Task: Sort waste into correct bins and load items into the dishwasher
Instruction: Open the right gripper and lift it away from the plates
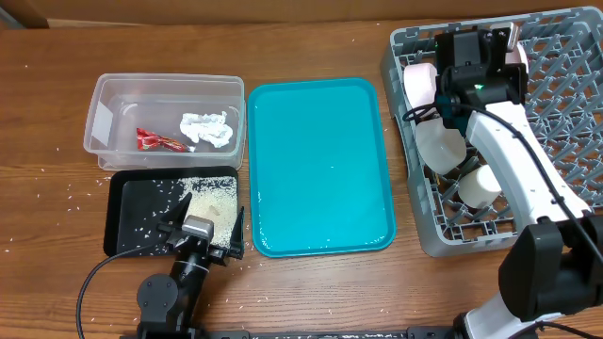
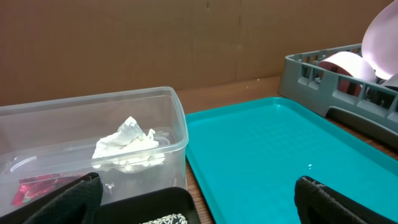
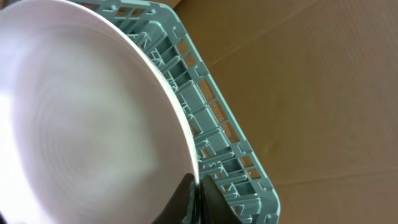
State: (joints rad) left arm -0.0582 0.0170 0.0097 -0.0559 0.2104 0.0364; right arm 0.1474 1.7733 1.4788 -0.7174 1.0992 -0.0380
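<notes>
Right wrist: my right gripper (image 3: 194, 193) pinches the plate (image 3: 81, 118) rim in the rack (image 3: 217, 130), fingertips in view at the bottom edge. Left gripper (image 1: 203, 224) gapes, well apart from the rack, teal tray (image 1: 320, 169) between.

A brown wooden table (image 1: 311, 292) under even light, with a plain brown board (image 2: 124, 43) behind.

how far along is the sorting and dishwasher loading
Nearly finished. Done: the red wrapper and tissue wad lie in the clear tub, rice is in the black tray, and a bowl and cup sit in the dish rack. In hand: the right gripper pinches a plate at the rack. Left: release it; stray grains dot the table; chopsticks aren't visible.
</notes>
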